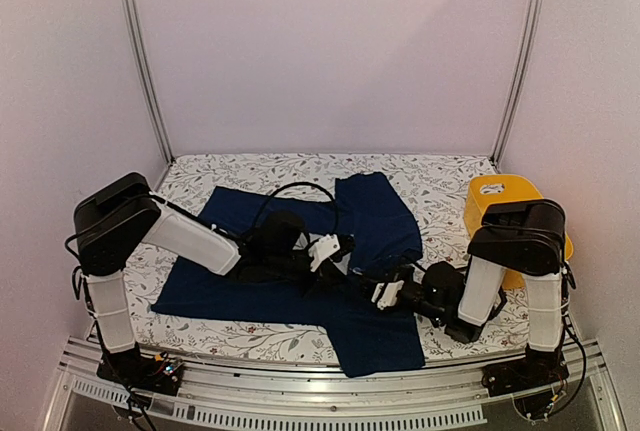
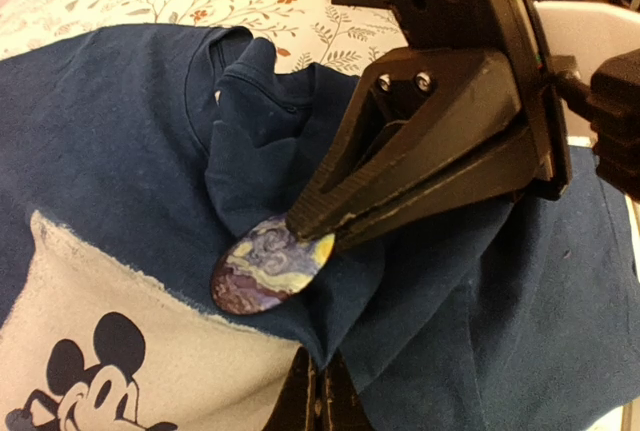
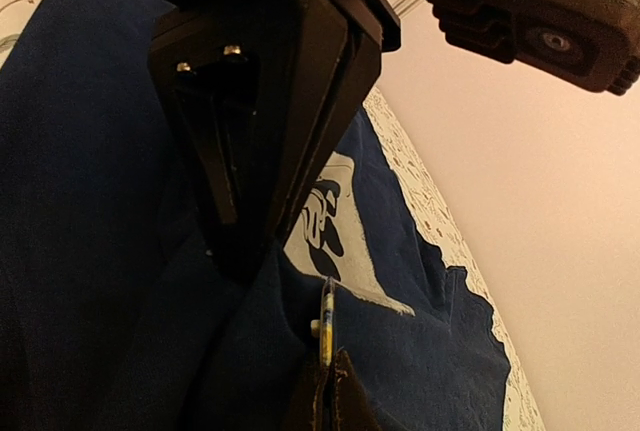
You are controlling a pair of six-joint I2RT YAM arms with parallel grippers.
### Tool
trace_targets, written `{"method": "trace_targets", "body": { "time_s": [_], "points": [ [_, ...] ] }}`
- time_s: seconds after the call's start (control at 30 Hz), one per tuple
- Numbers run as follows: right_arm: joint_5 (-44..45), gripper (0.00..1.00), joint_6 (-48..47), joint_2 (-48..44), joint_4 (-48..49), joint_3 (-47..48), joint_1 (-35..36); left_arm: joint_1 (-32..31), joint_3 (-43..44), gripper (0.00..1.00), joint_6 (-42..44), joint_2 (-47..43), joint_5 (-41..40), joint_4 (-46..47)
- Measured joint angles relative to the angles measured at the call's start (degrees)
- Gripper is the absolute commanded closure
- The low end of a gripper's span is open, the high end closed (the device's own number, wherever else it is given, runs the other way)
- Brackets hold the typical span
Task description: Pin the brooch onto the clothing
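Note:
The navy clothing (image 1: 380, 213) lies spread on the table, its pale mouse print (image 2: 100, 331) showing in the left wrist view. My left gripper (image 2: 320, 373) is shut on a raised fold of the clothing (image 2: 120, 131) just beside the print. My right gripper (image 2: 300, 221) reaches in from the upper right, shut on the oval brooch (image 2: 270, 266), which has a swirly blue and yellow painted face and rests against that fold. In the right wrist view the brooch (image 3: 325, 321) stands edge-on between the shut tips of the right gripper (image 3: 328, 369), with the left gripper (image 3: 240, 261) just beyond it. Both grippers meet over the shirt's middle (image 1: 355, 273).
A yellow container (image 1: 500, 203) stands at the right side of the table behind the right arm. The floral tablecloth (image 1: 250, 173) shows around the shirt. Metal frame posts rise at the back corners, and white walls close in the space.

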Motion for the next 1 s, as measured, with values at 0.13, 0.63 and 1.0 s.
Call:
{"method": "trace_targets", "body": {
  "time_s": [0.13, 0.63, 1.0],
  "points": [
    [-2.43, 1.00, 0.33, 0.00, 0.39, -0.96, 0.35, 0.02, 0.00, 1.00, 0.00, 0.00, -0.02, -0.02],
    [-7.23, 1.00, 12.63, -1.31, 0.66, -2.58, 0.35, 0.02, 0.00, 1.00, 0.00, 0.00, 0.17, -0.35],
    [-12.68, 1.00, 23.32, -2.49, 0.72, -2.56, -1.31, 0.02, 0.00, 1.00, 0.00, 0.02, 0.15, -0.46]
  ]
}}
